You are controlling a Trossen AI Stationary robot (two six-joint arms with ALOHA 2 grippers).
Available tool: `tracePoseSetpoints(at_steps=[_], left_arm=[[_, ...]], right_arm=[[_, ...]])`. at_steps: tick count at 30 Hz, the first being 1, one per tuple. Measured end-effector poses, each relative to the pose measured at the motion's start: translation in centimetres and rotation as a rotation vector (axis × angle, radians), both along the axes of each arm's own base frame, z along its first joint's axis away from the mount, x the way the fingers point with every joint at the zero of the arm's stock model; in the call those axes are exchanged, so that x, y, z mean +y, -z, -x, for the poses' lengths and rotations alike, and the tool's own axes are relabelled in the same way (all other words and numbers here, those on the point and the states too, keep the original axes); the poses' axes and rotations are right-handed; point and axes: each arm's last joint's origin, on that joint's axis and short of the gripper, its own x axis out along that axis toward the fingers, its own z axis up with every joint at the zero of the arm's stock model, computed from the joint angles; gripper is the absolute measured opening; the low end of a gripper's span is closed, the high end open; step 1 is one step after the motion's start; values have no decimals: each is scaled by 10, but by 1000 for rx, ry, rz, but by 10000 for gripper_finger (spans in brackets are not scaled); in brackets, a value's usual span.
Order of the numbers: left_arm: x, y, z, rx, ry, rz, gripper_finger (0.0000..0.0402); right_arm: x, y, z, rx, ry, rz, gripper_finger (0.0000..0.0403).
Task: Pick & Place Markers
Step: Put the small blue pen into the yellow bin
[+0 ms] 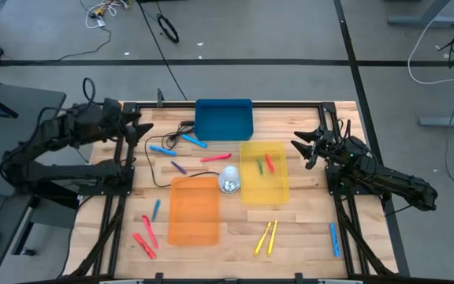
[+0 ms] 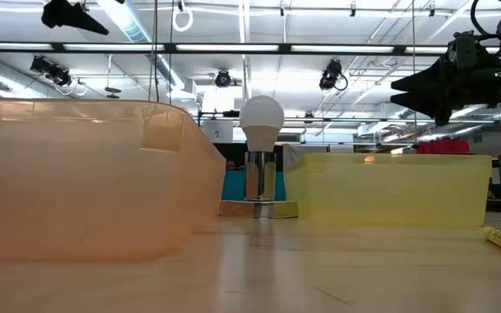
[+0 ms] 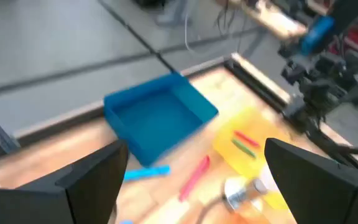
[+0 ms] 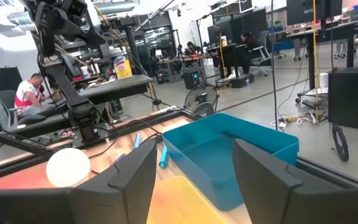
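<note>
While both arms hang raised at their own edges of the surface (image 1: 306,229), nothing is held: the left tool (image 1: 142,128) has its fingers spread wide, and the right tool (image 1: 302,147) also hangs released with a clear gap between its fingers.

The markers lie scattered. A red marker (image 1: 269,162) and a green one (image 1: 259,166) already rest inside the yellow tray (image 1: 265,189). Loose ones remain: a light blue marker (image 1: 194,141) and a second light blue one (image 1: 161,148) just in front of the blue tray (image 1: 224,119), a purple marker (image 1: 178,167), a red one (image 1: 215,158), and a yellow pair (image 1: 266,237) and others along the near edge.

I judge the left arm nearer to that blue cluster, which lies inward and below its tool; the blue marker's long axis runs slantwise across the surface, so the wrist would need turning to close across it.
</note>
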Motion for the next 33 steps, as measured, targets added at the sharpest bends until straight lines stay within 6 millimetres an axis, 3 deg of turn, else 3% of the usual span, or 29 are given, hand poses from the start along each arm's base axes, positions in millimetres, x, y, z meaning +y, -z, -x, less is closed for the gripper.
tracePoseSetpoints(at_steps=[9,17,33], left_arm=[[0,-22,-7,165,-78,275,383],[-8,-10,-10,250,-229,659,383],[-37,2,-47,342,-287,944,383]], right_arm=[[0,0,0,0,0,0,210],[0,0,0,0,-1,0,210],[0,0,0,0,-1,1,210]])
